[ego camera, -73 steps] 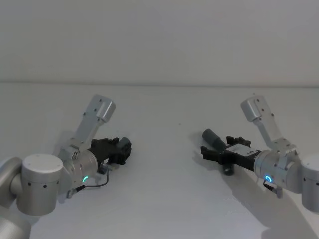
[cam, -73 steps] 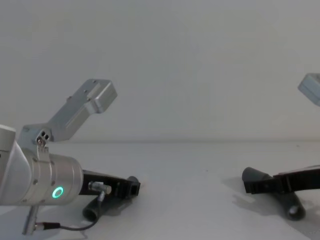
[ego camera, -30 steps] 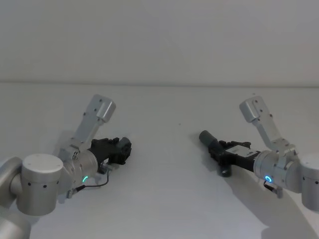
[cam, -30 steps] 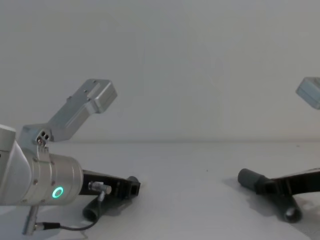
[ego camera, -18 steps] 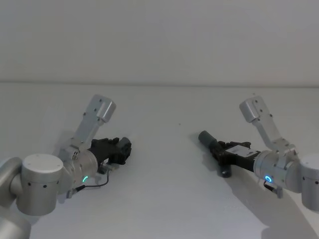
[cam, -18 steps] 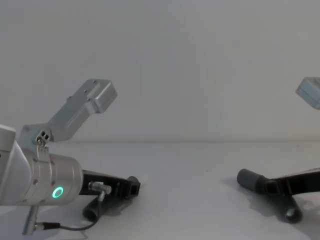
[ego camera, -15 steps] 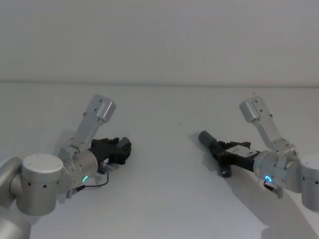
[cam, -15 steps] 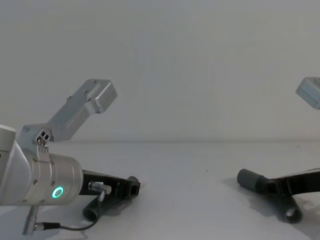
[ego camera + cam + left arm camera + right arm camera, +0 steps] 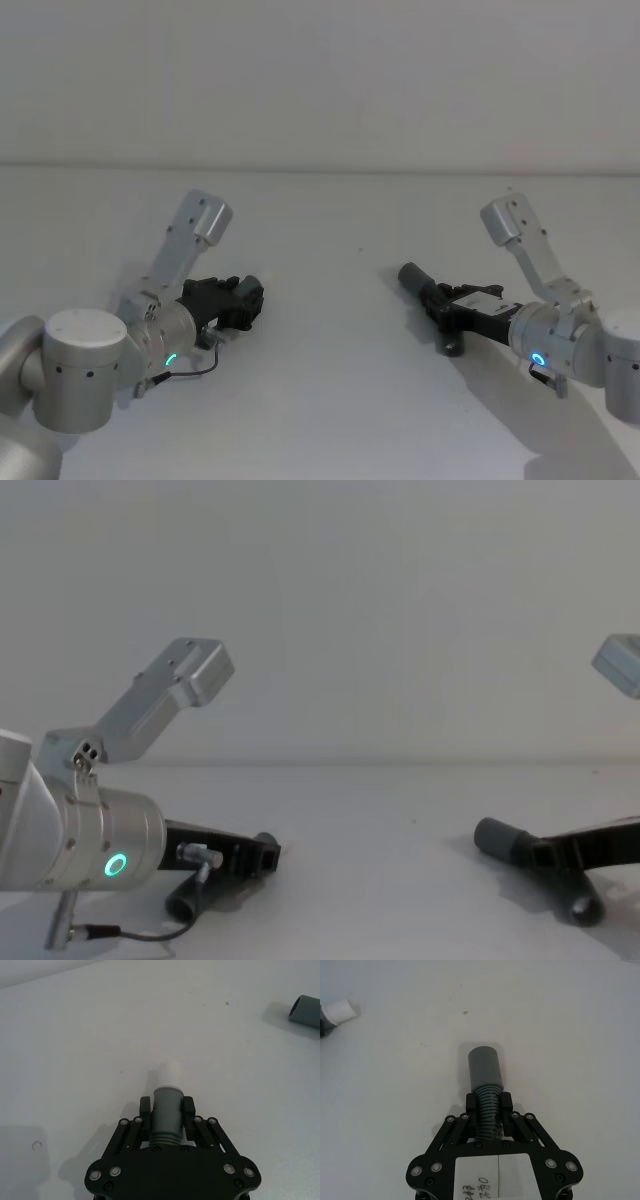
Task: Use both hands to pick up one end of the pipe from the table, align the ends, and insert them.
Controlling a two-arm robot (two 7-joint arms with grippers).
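1. Grey ribbed hose piece (image 9: 254, 292) is clenched in our black two-finger left gripper (image 9: 232, 302) in the head view; a second dark ribbed hose piece (image 9: 424, 286) is clenched in our black right gripper (image 9: 445, 303), well apart.
2. Left wrist view: its pale whitish tip (image 9: 170, 1075) points forward, while the smooth grey sleeve (image 9: 305, 1009) lies off that axis.
3. Right wrist view: the sleeve likewise points past the tip, so we judge both must turn inward.
4. Chest view: both sit low on the flat matte white bench (image 9: 380, 880), open room between.

Left gripper (image 9: 240, 301) clasps left pipe piece (image 9: 254, 295), right gripper (image 9: 438, 298) clasps right pipe piece (image 9: 411, 274).
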